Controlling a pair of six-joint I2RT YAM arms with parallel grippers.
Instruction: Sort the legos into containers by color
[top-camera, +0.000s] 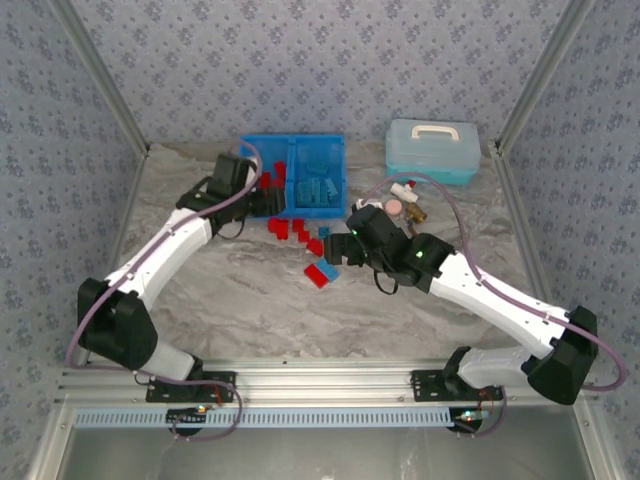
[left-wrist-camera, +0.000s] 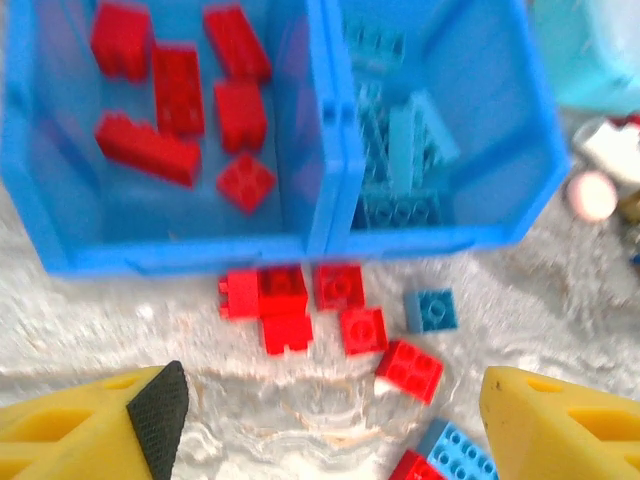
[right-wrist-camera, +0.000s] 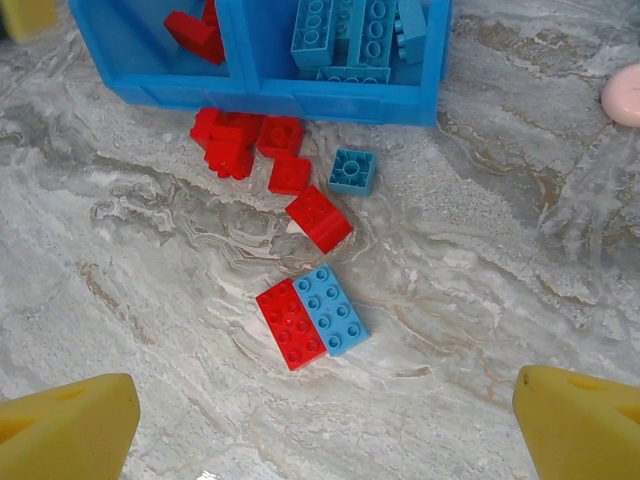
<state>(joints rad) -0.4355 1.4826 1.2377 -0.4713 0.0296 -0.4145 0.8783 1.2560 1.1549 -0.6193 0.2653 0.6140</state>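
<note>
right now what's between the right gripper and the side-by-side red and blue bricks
Only bare tabletop between the right gripper and that brick pair, in the right wrist view.

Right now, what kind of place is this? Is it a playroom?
Probably a robot test booth, not a playroom: patterned walls on a metal frame, a marble-look table, and the left arm and right arm bolted to a rail.
</note>
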